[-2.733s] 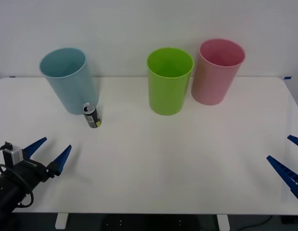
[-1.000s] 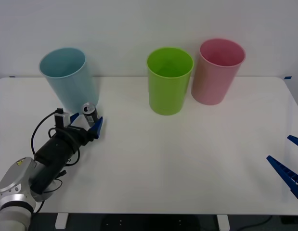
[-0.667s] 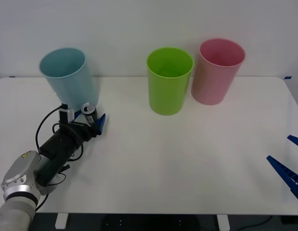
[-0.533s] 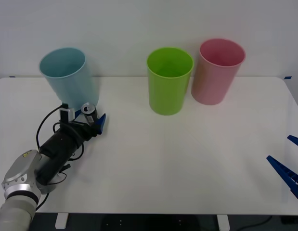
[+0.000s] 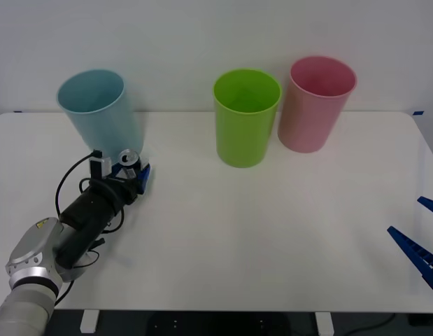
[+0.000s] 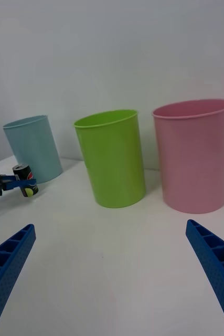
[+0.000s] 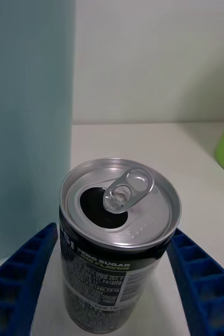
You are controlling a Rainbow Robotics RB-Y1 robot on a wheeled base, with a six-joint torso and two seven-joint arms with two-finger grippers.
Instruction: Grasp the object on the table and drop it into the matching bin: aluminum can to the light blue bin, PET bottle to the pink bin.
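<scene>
The aluminum can [image 5: 128, 157] is small and dark with a silver top. It stands upright on the white table [image 5: 258, 224], right in front of the light blue bin [image 5: 101, 115]. My left gripper [image 5: 130, 170] is closing on the can. In the left wrist view the can [image 7: 119, 210] fills the gap between the two blue fingers, with the light blue bin [image 7: 28, 105] close behind it. The pink bin [image 5: 314, 105] stands at the back right. My right gripper [image 5: 405, 215] is open and parked at the table's right front edge.
A bright green bin [image 5: 245, 117] stands between the light blue and pink bins, close beside the pink one. The right wrist view looks across the table at the green bin [image 6: 114, 157], the pink bin [image 6: 193, 152] and the far-off can [image 6: 22, 176].
My left arm has reached forward from the table's front left to the can, and its fingers are coming together on the can's sides. The right arm has not moved.
</scene>
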